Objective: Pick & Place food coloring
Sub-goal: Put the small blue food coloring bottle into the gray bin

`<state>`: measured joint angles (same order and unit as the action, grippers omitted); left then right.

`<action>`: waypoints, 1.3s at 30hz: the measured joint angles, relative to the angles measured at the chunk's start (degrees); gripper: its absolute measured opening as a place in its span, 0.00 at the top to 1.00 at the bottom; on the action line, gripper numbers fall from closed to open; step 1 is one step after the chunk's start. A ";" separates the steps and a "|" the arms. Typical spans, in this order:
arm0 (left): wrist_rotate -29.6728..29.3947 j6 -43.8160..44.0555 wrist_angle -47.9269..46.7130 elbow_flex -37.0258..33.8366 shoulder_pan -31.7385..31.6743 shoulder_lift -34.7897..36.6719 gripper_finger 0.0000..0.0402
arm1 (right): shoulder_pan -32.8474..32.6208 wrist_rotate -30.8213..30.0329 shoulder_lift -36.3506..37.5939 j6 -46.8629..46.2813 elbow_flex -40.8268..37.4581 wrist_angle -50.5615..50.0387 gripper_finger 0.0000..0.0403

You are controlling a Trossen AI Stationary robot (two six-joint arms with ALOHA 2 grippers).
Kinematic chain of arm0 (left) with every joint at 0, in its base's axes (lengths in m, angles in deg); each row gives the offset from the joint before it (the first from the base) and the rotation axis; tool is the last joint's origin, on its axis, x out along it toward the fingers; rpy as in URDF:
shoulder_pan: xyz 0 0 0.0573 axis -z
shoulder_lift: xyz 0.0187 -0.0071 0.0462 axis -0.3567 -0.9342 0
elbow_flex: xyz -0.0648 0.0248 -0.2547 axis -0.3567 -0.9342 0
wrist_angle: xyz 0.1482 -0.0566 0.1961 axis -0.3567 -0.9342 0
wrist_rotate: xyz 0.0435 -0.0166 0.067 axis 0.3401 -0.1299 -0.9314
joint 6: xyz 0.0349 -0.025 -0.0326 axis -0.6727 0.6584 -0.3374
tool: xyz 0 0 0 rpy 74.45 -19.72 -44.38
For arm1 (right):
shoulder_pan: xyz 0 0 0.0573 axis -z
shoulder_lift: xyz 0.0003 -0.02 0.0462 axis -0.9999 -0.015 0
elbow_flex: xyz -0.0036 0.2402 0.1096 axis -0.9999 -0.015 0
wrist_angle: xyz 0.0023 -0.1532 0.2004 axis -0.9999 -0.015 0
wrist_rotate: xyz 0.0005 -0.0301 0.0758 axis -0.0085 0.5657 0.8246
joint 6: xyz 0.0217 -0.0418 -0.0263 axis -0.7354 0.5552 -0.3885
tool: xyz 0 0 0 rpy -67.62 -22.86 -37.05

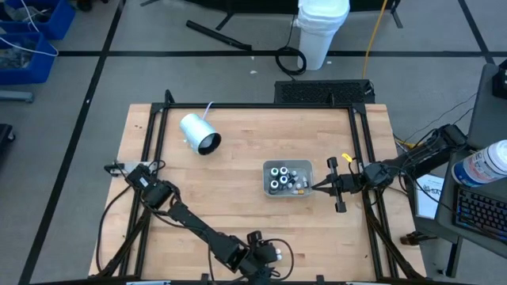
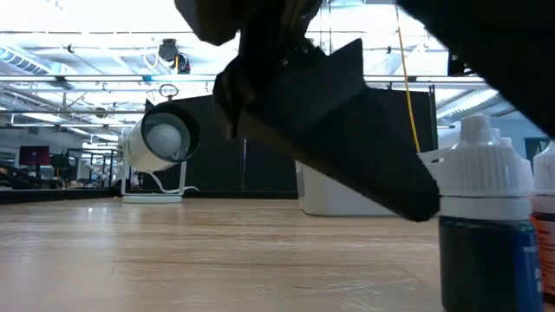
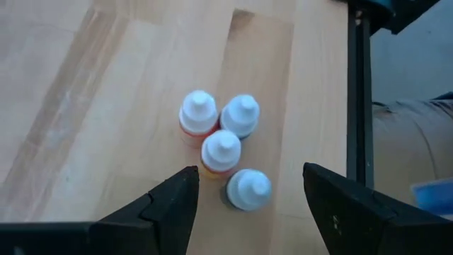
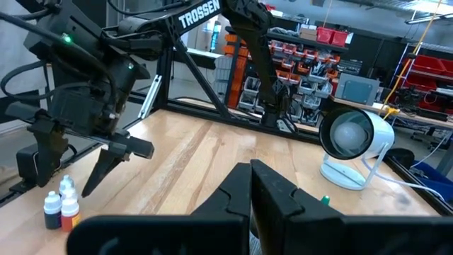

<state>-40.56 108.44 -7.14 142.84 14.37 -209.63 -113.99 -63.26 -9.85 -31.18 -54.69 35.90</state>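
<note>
Several food coloring bottles (image 3: 221, 150) with white caps stand upright in a tight cluster on the wooden table near its front edge; they also show in the right wrist view (image 4: 60, 205). One bottle (image 2: 481, 225) shows close up, with a dark body. My left gripper (image 3: 249, 171) hangs open just above the cluster, slanting down, one finger on either side of the nearest bottle (image 3: 248, 190), touching nothing. More bottles (image 1: 283, 176) stand in the grey tray (image 1: 266, 178). My right gripper (image 1: 318, 188) is shut and waits level beside the tray's right side.
A big white lamp stands on the table at the far left. A black frame rail (image 3: 357, 92) runs along the table's edge close to the bottle cluster. Bare wood stretches between the cluster and the tray.
</note>
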 joint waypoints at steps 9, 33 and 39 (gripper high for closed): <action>-1.66 -1.99 0.09 0.00 0.00 0.00 0.36 | 0.00 0.00 0.00 0.00 0.00 -0.02 0.99; 1.78 -3.01 -0.66 0.00 -0.09 0.02 0.60 | -0.01 0.00 -0.04 -0.22 0.00 -0.52 0.99; 1.73 -3.04 -0.20 0.00 -0.31 0.02 0.67 | 0.00 0.00 -0.04 -0.22 0.00 -0.52 0.99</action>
<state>-38.83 105.40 -7.34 142.84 14.06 -209.60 -113.99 -63.26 -9.89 -31.39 -54.69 35.38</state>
